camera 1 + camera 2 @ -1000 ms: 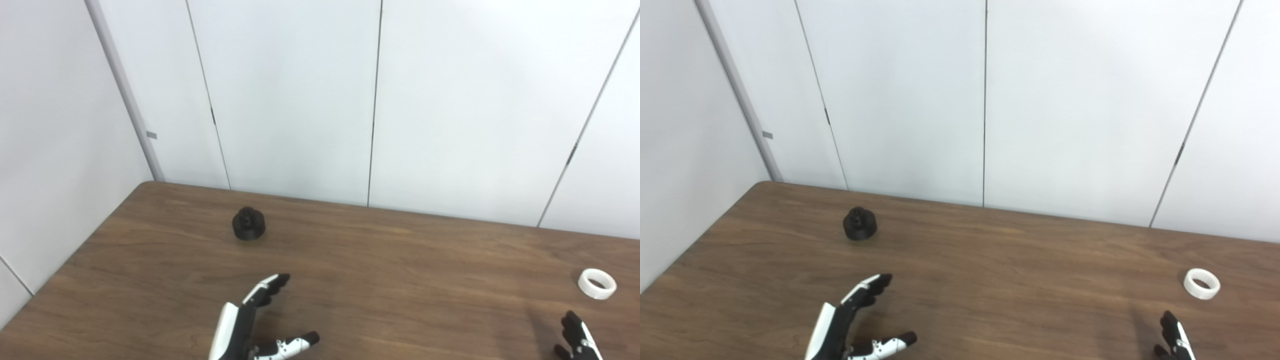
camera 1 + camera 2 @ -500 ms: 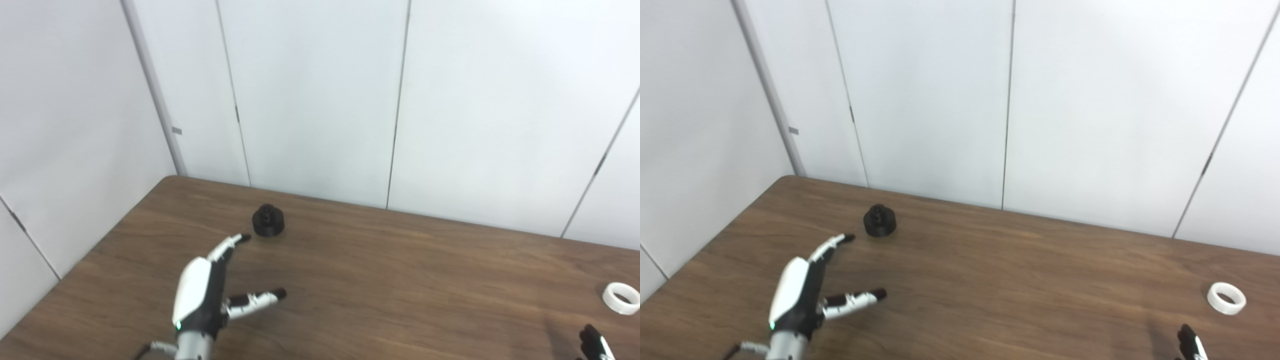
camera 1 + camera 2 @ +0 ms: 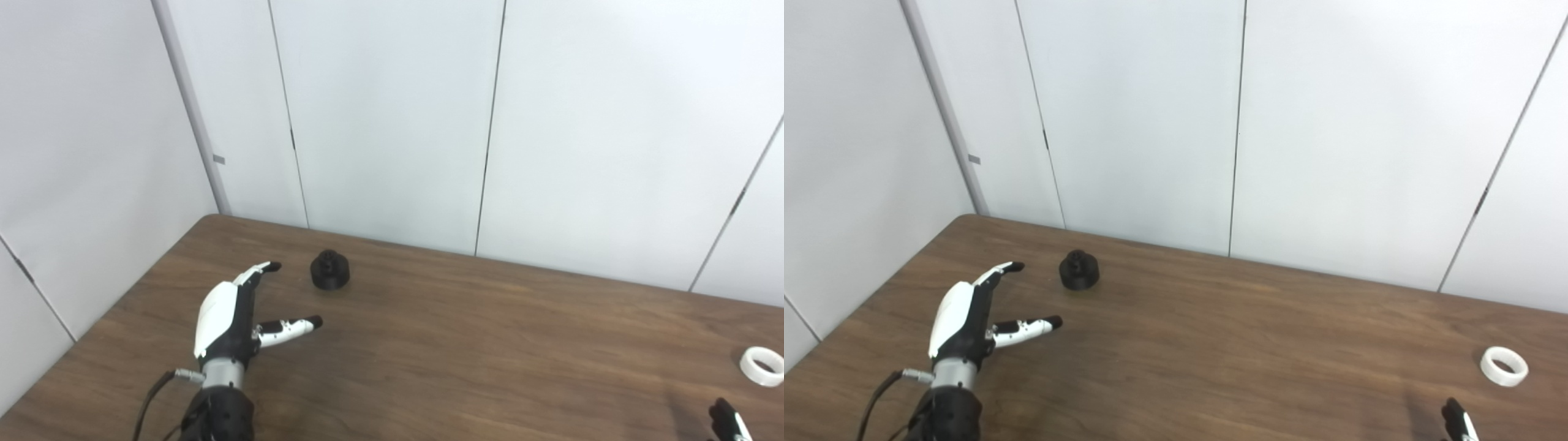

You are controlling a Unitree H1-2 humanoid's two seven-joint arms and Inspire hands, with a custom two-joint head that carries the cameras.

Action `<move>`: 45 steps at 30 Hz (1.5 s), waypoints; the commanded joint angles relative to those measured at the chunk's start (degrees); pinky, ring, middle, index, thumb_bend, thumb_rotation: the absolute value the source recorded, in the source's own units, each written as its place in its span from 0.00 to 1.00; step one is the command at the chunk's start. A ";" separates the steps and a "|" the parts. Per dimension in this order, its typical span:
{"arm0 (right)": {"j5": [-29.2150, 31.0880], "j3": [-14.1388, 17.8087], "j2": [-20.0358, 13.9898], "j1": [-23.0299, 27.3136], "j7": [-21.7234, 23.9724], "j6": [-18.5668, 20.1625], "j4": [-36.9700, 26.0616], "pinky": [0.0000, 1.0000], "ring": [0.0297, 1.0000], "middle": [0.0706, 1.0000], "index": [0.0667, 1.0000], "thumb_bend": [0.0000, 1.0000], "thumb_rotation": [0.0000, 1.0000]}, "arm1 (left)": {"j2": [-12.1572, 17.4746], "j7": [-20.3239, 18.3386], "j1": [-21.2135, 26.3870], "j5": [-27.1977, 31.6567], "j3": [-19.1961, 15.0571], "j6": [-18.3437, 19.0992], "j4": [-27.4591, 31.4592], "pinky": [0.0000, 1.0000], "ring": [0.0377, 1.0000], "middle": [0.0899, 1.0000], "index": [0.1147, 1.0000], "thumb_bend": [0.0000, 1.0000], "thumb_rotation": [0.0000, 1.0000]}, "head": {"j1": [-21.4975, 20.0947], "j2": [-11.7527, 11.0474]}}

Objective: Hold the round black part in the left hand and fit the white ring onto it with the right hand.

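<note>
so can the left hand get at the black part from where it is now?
Probably yes. The left hand is open, just short and left of the round black part, with only bare table between them. Nothing stands beside the part.

Left hand reaches forward, fingers spread, holding nothing; only the right hand's dark fingertips show.

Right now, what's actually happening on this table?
The left hand is open, fingers spread, reaching toward the round black part, which sits untouched on the wooden table near the back wall. There is a clear gap between them. The white ring lies flat far off to the right. Only the tips of the right hand show at the bottom edge, holding nothing visible.
</note>
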State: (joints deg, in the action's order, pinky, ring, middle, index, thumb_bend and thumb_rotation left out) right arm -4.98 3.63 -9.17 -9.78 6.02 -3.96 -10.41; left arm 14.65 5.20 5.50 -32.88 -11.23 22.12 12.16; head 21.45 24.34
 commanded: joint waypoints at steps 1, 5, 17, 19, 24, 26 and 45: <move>-0.05 -0.29 0.38 -1.33 -0.85 0.14 0.89 1.00 1.00 0.99 1.00 0.48 1.00 | 2.09 0.49 3.41 -0.54 0.44 -0.11 -0.94 0.88 0.94 0.89 0.80 0.93 0.25 | 0.00 0.02; 0.03 -0.35 0.53 -1.44 -0.84 -0.01 0.83 1.00 1.00 0.99 1.00 0.48 1.00 | 3.64 0.78 6.80 -0.61 1.70 -0.06 -6.08 0.89 0.94 0.90 0.80 0.94 0.27 | -0.22 0.11; -0.46 -0.65 0.98 -2.10 -1.11 0.61 -0.48 1.00 1.00 0.98 1.00 0.48 1.00 | 6.27 2.02 16.38 -0.40 5.77 -0.31 -21.83 0.97 0.96 0.91 0.80 0.99 0.28 | -0.85 0.47; 0.24 -0.59 1.05 -2.12 -1.08 0.58 -0.39 1.00 1.00 0.99 1.00 0.48 1.00 | 6.78 2.35 17.49 -0.30 6.52 -0.85 -24.11 0.99 0.97 0.91 0.79 0.99 0.28 | -0.95 0.49; 0.26 -0.60 0.99 -2.21 -1.12 1.01 -0.63 1.00 1.00 0.99 1.00 0.49 1.00 | 7.89 3.22 20.04 0.05 8.19 -2.07 -29.52 1.00 0.99 0.93 0.80 0.99 0.28 | -0.95 0.49; 0.15 -0.64 0.93 -2.29 -1.13 0.94 -0.58 1.00 1.00 0.98 1.00 0.49 1.00 | 8.46 3.36 21.54 -0.09 9.00 -1.99 -32.33 1.00 0.99 0.94 0.81 1.00 0.29 | -1.01 0.39; 2.58 -1.71 0.00 -2.46 -0.12 -2.51 0.78 1.00 1.00 1.00 1.00 0.45 1.00 | 9.45 4.70 28.38 4.62 11.55 -3.72 -44.18 1.00 1.00 0.95 0.83 1.00 0.33 | -2.60 0.15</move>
State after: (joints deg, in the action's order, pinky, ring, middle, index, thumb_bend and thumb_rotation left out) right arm -2.71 2.47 -9.18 -11.06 5.64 -5.00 -11.48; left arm 22.66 8.94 30.87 -28.54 0.23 20.19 -32.45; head 18.81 24.43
